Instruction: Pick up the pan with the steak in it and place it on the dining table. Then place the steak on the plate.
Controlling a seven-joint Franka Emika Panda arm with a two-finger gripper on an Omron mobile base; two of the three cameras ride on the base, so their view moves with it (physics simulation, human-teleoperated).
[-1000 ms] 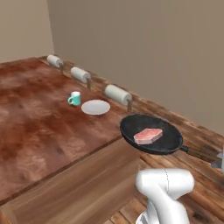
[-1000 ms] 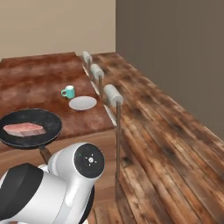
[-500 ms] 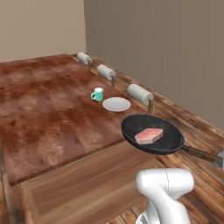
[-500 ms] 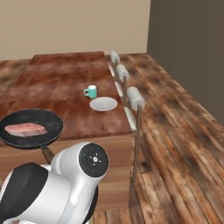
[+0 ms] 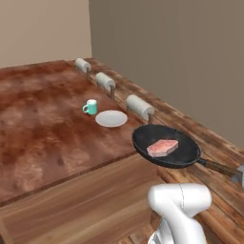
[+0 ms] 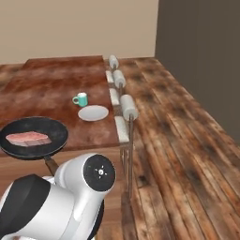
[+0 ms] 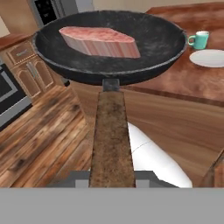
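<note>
The black pan (image 5: 183,153) hangs level in the air just off the near right corner of the dining table (image 5: 43,128). The steak (image 5: 162,147) lies flat in its middle. My gripper (image 7: 111,178) is shut on the end of the brown wooden handle (image 7: 111,140), and the handle hides its fingertips. In the hand view the pan (image 7: 144,52) and steak (image 7: 98,40) sit straight ahead. The white plate (image 5: 111,118) lies on the table near its right edge, a short way beyond the pan. From the right the pan (image 6: 51,140) floats left of the plate (image 6: 93,113).
A teal mug (image 5: 90,107) stands just behind the plate. Three chairs with padded roll backs (image 5: 139,106) line the table's right side. Kitchen cabinets (image 7: 22,74) show at the left of the hand view. Wooden floor (image 6: 178,140) stretches to the right.
The whole scene has shifted in both base views, so the base has moved; the table, plate and mug now sit nearer the pan. The pan stays in my grip.
</note>
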